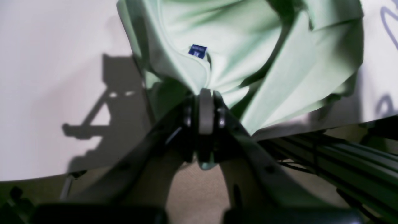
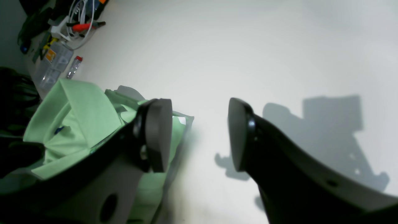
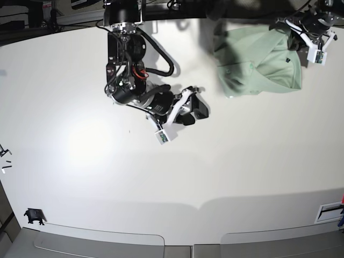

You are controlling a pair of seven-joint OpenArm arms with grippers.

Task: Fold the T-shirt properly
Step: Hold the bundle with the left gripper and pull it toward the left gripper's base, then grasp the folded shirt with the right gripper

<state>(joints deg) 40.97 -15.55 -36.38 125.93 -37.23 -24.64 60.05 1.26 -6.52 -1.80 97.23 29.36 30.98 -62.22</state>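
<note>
T-shirt (image 3: 260,67), pale mint green, bunched in loose folds at the far right corner of the surface (image 3: 226,177), near its back edge. Blue tag (image 1: 197,51) showing inside the collar in the left wrist view. Left pincer (image 1: 205,102) pressed together on a gather of cloth just below that collar, fabric fanning out from the grip. Same pincer (image 3: 309,29) at the shirt's upper right corner in the base view.

Right pincer (image 2: 199,133) spread wide, nothing between its pads, hovering over bare surface just beside the shirt's edge in its own view; in the base view (image 3: 188,110) near mid-surface, a short gap left of the garment.

Surface broad, white, matte, with a bright glare patch (image 3: 88,145) left of centre and sharp arm shadows (image 2: 329,124) cast on it. Faint blue-grey markings (image 1: 388,21) on the surface at the right edge of the left wrist view. Small dark clip (image 3: 33,216) at the near left edge; a few tiny dark bits (image 3: 5,158) at the far left. Near edge met by grey panels (image 3: 97,244) with rounded corners.

Beyond one corner in the right wrist view: clutter of cables and tools (image 2: 77,21), clear plastic box (image 2: 53,67), small red-capped bottle (image 2: 74,67). Dark metal frame rails (image 1: 342,161) below the surface edge in the left wrist view.
</note>
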